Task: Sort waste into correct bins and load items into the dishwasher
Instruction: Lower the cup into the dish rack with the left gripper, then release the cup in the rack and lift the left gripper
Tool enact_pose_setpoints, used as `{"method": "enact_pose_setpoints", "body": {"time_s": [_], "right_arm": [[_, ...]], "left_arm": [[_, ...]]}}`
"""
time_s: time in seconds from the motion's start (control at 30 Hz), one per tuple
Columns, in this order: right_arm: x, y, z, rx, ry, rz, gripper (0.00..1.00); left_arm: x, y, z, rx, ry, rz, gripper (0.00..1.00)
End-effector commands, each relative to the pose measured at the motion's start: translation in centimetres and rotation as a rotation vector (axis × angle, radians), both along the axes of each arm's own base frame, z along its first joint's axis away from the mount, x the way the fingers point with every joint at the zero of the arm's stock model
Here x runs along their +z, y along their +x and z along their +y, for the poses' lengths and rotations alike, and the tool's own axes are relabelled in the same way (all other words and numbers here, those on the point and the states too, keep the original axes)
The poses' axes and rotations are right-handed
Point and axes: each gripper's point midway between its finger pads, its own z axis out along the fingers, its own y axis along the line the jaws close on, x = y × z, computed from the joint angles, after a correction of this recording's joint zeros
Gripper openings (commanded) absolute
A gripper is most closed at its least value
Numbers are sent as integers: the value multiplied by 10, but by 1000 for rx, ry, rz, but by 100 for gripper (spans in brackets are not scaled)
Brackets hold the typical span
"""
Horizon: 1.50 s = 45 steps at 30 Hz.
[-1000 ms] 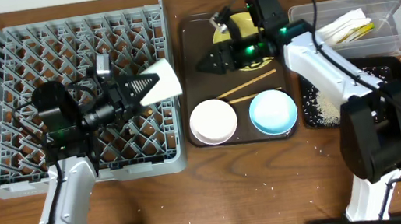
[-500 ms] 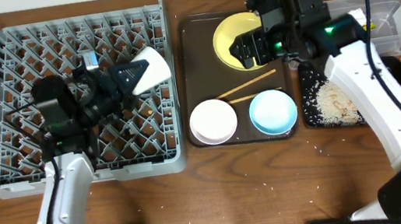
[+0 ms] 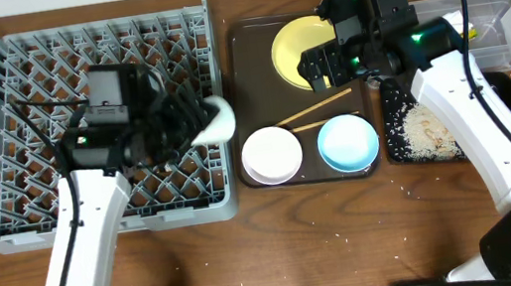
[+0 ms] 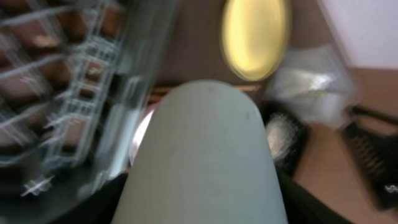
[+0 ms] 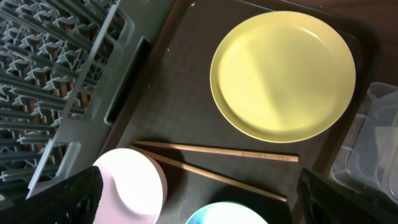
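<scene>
My left gripper (image 3: 195,123) is shut on the small white cup (image 3: 218,118), holding it over the right edge of the grey dishwasher rack (image 3: 28,95). The blurred left wrist view is filled by the cup (image 4: 208,155), with dark fingers on both sides. My right gripper (image 3: 317,66) hovers open and empty over the yellow plate (image 3: 296,42). Below it I see the plate (image 5: 283,74), the chopsticks (image 5: 214,151), the white bowl (image 5: 130,186) and the light blue bowl (image 5: 227,214). White wrappers (image 3: 441,35) lie in the clear tub (image 3: 506,37). Rice crumbs (image 3: 429,129) lie in the black tray (image 3: 500,88).
The plate, chopsticks (image 3: 316,111), white bowl (image 3: 271,155) and blue bowl (image 3: 348,143) all rest on a dark brown serving tray (image 3: 248,54) between the rack and the bins. The wooden table (image 3: 349,240) in front is clear.
The left arm has swung the cup down and right, to the rack's right edge. The right arm has pulled back from the plate and its jaws have stayed open.
</scene>
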Motion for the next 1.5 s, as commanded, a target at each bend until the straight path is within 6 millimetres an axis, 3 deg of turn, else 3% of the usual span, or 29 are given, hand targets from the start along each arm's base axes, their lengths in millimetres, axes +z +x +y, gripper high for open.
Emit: {"method": "enact_pose_setpoints", "body": {"time_s": [0.0, 0.2, 0.67, 0.77, 0.87, 0.93, 1.27, 1.47], "right_arm": [[1, 1, -3, 1, -15, -9, 97], [1, 0, -2, 3, -16, -5, 96], [0, -3, 3, 16, -18, 0, 96], [0, -3, 3, 16, -18, 1, 96], [0, -3, 3, 16, -18, 1, 96], [0, -3, 3, 16, -18, 1, 96], [0, -3, 3, 16, -18, 1, 96], [0, -4, 4, 18, -18, 1, 96]], "left_arm": [[-16, -8, 35, 19, 307, 7, 34], [-41, -36, 43, -28, 486, 139, 33], [-101, -44, 43, -109, 626, 366, 33], [-108, -44, 43, -110, 631, 390, 45], [-111, -44, 42, -112, 626, 399, 62], [-111, -44, 42, -112, 625, 399, 66], [-108, -70, 24, -162, 502, 509, 57], [-104, -85, 16, -182, 446, 571, 58]]}}
